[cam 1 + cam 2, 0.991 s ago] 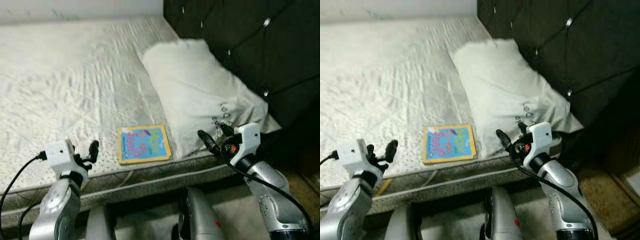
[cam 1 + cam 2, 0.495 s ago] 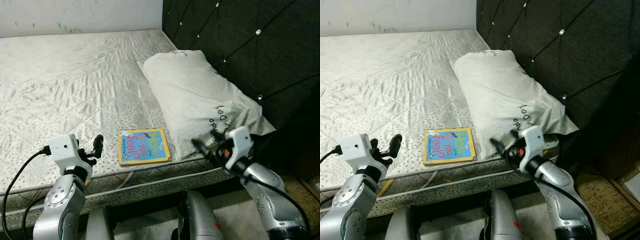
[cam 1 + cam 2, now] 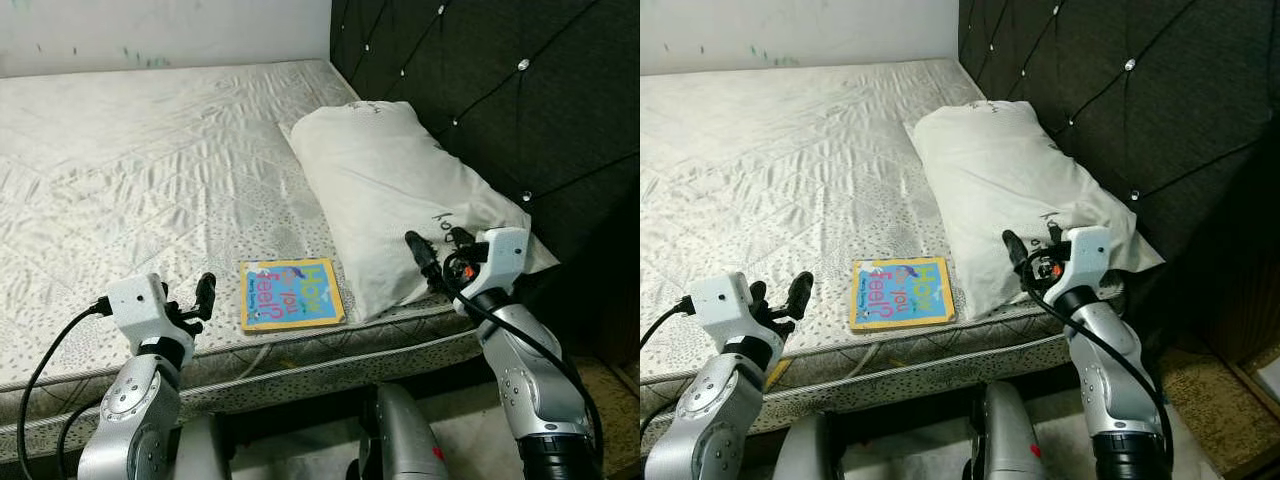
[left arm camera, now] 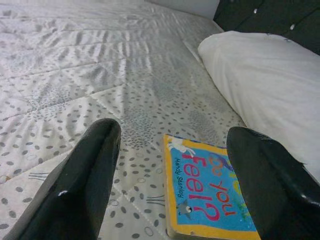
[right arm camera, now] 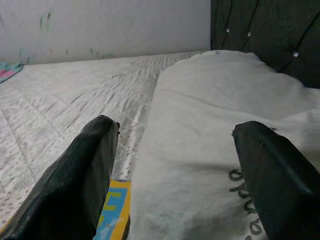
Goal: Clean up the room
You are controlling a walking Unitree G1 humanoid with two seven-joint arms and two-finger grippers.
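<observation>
The book (image 4: 207, 202) lying near the front edge of the mattress (image 3: 130, 170), just beside the pillow (image 3: 390, 190), has a blue cover with a yellow border. Its large title reads "How Do You Feel?", with "Feel?" in pink letters. A line of small black print along the cover's side reads "Mandy Stanley". Dark handwriting on the pillow's near end (image 5: 242, 197) cannot be made out.
</observation>
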